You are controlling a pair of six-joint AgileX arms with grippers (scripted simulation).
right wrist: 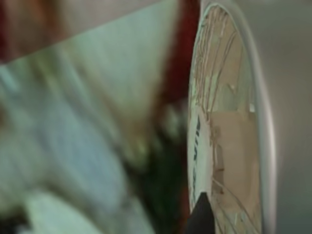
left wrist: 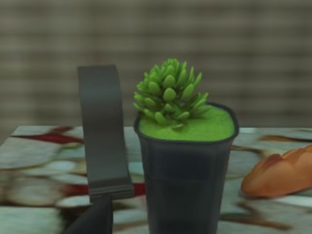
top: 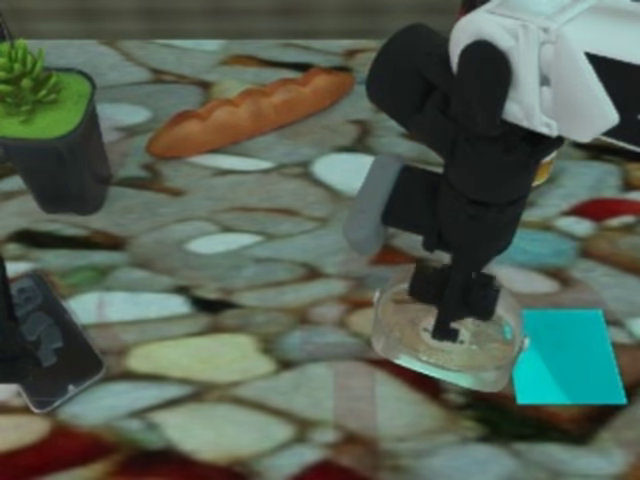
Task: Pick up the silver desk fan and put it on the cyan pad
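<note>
gripping the silver desk fan (top: 447, 338) with the right gripper (top: 452, 318), fingers seemingly closed into its cage, just left of the cyan pad (top: 568, 357) on the desk (top: 250, 300). carrying step in hand; needing a short shift rightward next, then lowering onto the pad. left gripper (top: 12, 340) idling at the left edge, finger spacing not readable.

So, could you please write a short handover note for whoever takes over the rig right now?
Right gripper: down on the silver desk fan; whether it is clamped cannot be told.
Left gripper: parked at the table's left edge, near the potted succulent.
The fan is just left of the cyan pad, rim about at the pad's edge; a baguette lies at the far side.
Done: fan reached. Left: carry it onto the pad and release.
</note>
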